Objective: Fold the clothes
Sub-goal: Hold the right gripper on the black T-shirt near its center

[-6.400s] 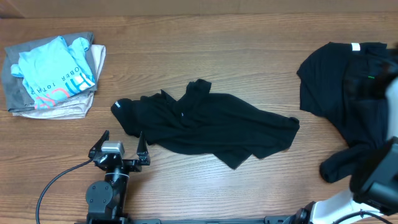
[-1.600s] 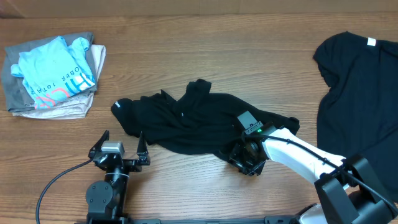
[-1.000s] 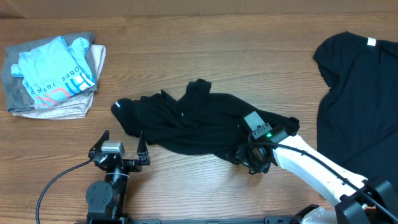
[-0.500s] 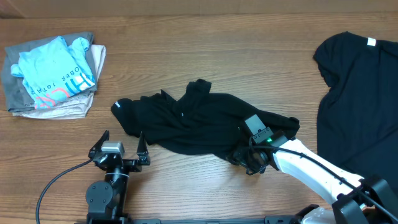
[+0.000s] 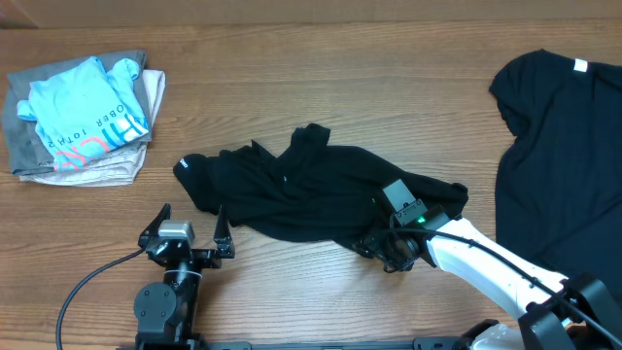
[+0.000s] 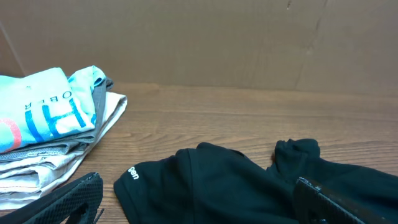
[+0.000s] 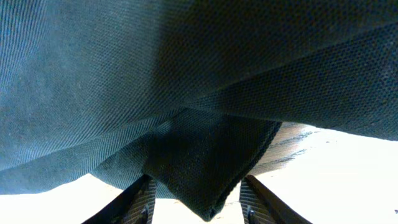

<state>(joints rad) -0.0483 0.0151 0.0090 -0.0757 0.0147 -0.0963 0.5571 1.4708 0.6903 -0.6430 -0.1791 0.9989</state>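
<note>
Right wrist: fingers (image 7: 138, 200) (seemingly) astride T-shirt (image 7: 199, 149)

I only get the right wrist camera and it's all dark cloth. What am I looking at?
Observer: A crumpled black T-shirt in the middle of the table; the right gripper is at its near edge.
Operator: Are there more clothes?
Observer: Yes, a second black T-shirt lies spread out at the table's right end.
Operator: Where's the other arm?
Observer: The left gripper is by the crumpled shirt's left end, jaws wide open.
</note>
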